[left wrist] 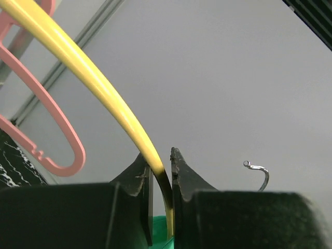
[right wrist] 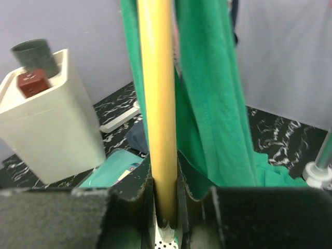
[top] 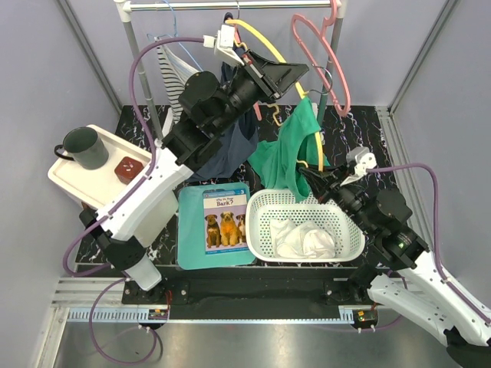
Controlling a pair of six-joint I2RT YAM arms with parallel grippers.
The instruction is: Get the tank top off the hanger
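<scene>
Right pincer (right wrist: 166, 194) around yellow hanger (right wrist: 155, 104)

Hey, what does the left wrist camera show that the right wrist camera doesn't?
Only the left wrist view: the pink hanger and a bare metal hook against the wall. Only the right wrist view: the white tray carrying a dark mug and a brown block. Both: the yellow hanger pinched by the left claw or the right claw, plus the green tank top, only a sliver on the left.
</scene>
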